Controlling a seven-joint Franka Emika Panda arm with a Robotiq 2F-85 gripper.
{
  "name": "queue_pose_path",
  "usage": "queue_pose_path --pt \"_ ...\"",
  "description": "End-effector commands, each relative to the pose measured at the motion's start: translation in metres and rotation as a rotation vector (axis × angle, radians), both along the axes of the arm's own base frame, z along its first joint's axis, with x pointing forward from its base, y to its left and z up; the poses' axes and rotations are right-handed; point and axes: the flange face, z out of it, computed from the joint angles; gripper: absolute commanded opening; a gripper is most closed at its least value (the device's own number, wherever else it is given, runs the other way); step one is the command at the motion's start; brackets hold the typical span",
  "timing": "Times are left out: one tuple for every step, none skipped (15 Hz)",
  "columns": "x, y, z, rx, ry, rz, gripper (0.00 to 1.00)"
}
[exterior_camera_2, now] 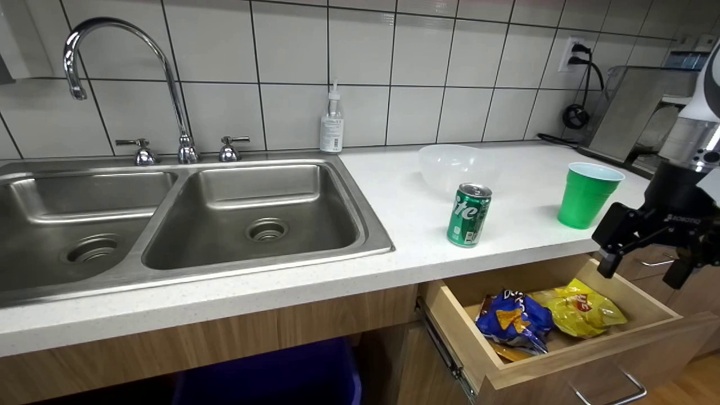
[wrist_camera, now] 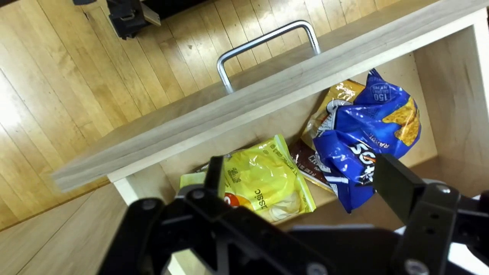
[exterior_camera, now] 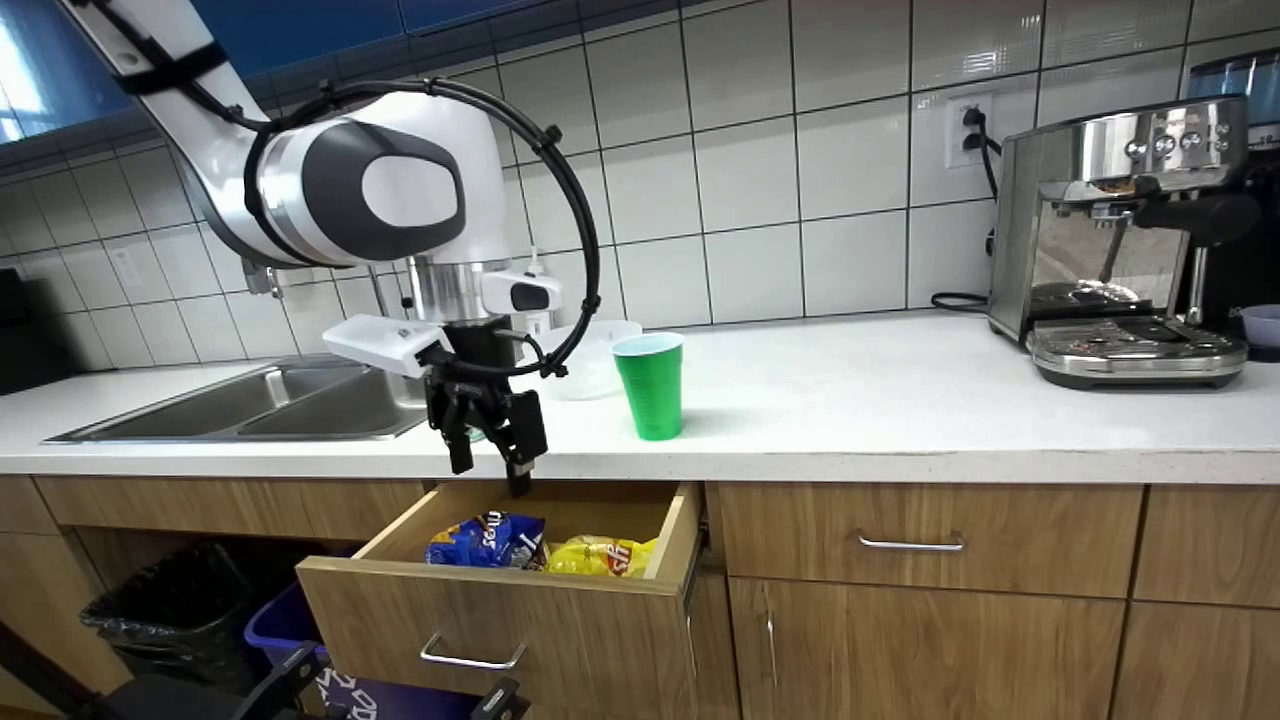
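- Sink of grey stainless steel [exterior_camera_2: 157,216], with two basins, is seen at the far left in an exterior view, backed by a tall, curved chrome tap [exterior_camera_2: 179,112].
- A clear plastic pump bottle [exterior_camera_2: 332,124] is stood upright at the sink's back right corner.
- A small green metal drinks can [exterior_camera_2: 469,216] is set upright on the white worktop [exterior_camera_2: 405,202], in front of a clear round bowl [exterior_camera_2: 441,163].
- Beneath the worktop, a metal-handled wooden drawer [exterior_camera_2: 590,360] is pulled out. Inside it are seen a crumpled blue foil snack bag [exterior_camera_2: 516,315], lying partly over gold-and-brown wrapping [wrist_camera: 345,92], and, just to its right, a shiny yellow snack bag [exterior_camera_2: 585,309].
- A white-lined green plastic cup [exterior_camera_2: 588,199] is placed upright on the worktop, near its front edge.
- The black two-fingered gripper [exterior_camera_2: 642,271] is held above the drawer, pointing down, with its fingers [wrist_camera: 397,187] spread wide and nothing clasped. In the wrist view, part of each bag is masked by a finger, but both bags are judged to lie lower, untouched.
- The step in hand is judged to be positioning. For either bag to be grasped, alignment over that one and a descent clear of the drawer's walls would be called for.
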Motion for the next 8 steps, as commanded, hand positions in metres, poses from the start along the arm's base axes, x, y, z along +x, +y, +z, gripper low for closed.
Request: queue_pose_path --pt "-0.01 -0.01 0.001 0.019 0.07 0.049 1.0" --pt "-0.012 -0.011 -0.001 0.02 0.088 0.057 1.0" --pt "-0.014 -0.01 -0.002 0.02 0.105 0.066 1.0" --pt "-0.016 -0.01 -0.003 0.021 0.121 0.075 1.0" --pt "-0.018 -0.01 -0.003 0.016 0.133 0.083 1.0" --pt "-0.018 -0.01 -0.003 0.01 0.142 0.088 1.0" --pt "-0.02 -0.01 -0.002 0.006 0.152 0.099 1.0" --pt "-0.021 -0.01 -0.002 0.0 0.161 0.108 1.0"
